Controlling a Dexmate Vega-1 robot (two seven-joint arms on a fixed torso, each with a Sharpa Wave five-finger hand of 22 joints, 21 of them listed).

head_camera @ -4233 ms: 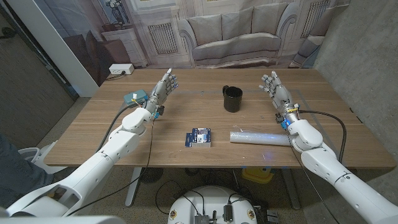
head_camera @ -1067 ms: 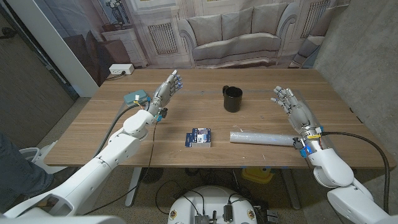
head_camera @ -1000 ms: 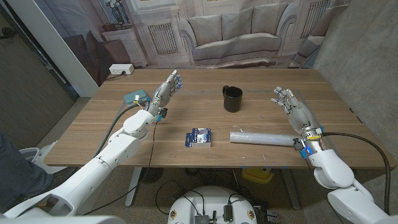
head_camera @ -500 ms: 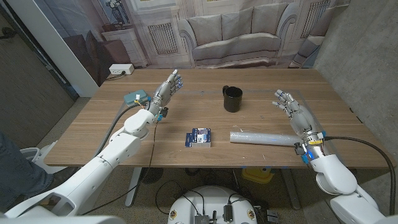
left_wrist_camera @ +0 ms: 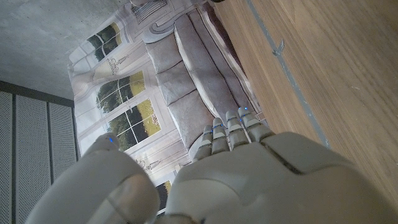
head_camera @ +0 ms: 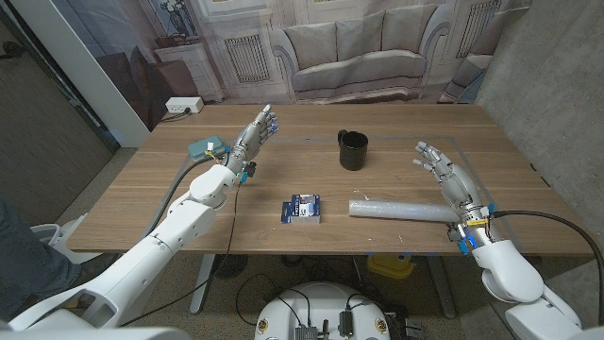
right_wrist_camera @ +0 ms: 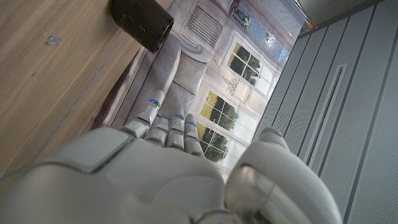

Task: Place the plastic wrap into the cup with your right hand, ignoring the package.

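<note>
The plastic wrap (head_camera: pixel 394 208) is a long pale roll lying crosswise near the table's front edge, right of centre. A black cup (head_camera: pixel 353 150) with a handle stands upright farther back, near the middle; it also appears as a dark cup (right_wrist_camera: pixel 142 24) in the right wrist view. My right hand (head_camera: pixel 442 168) hovers open, fingers spread, just behind the roll's right end and apart from it. Over the table's left side my left hand (head_camera: pixel 255 136) is raised with fingers apart, holding nothing.
A small blue-and-white package (head_camera: pixel 303 209) lies left of the roll near the front edge. A teal object (head_camera: pixel 206 147) sits by my left wrist. The wooden table (head_camera: pixel 311 175) has bare surface between cup and roll. A backdrop printed with a sofa hangs behind.
My right arm has drawn back toward the front right edge, so the hand now sits nearer and a little farther right. The left hand, roll, cup and package stay put.
</note>
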